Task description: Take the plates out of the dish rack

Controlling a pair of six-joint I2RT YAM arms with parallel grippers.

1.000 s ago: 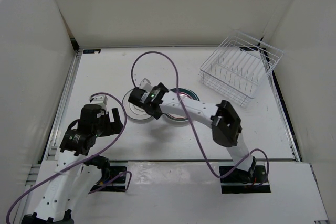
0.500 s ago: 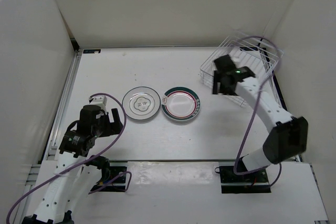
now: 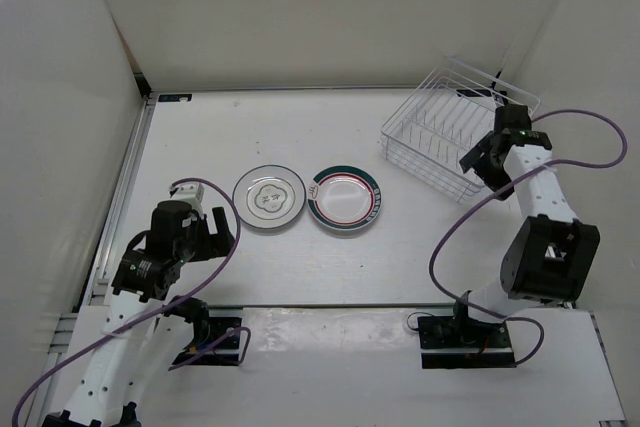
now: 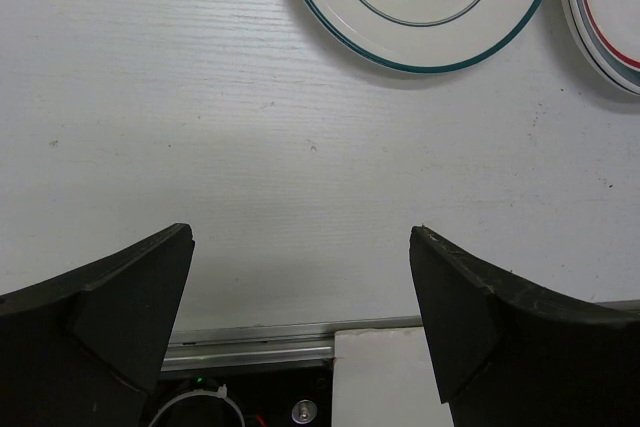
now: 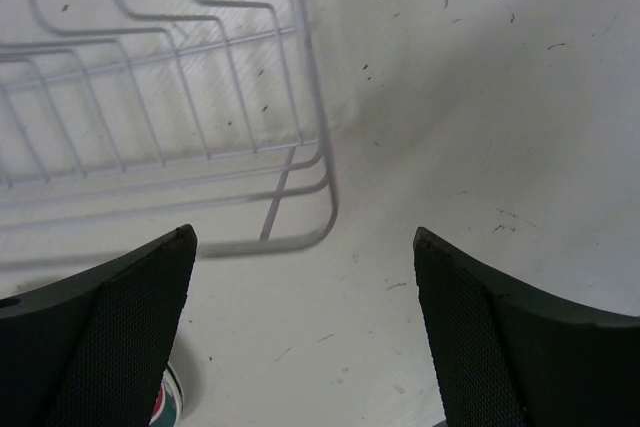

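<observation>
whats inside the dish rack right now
Only bare upright tines show inside the dish rack; no plate stands there. Both plates lie flat on the table. The right claw covers the rack's right end from above.

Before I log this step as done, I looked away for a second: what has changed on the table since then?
The right arm swung from over the white plate with green rim and red ring to the right side of the white wire dish rack; its fingers are open, holding nothing. Unchanged: the left arm, and that plate beside the white plate with thin dark rim and drawing.
</observation>
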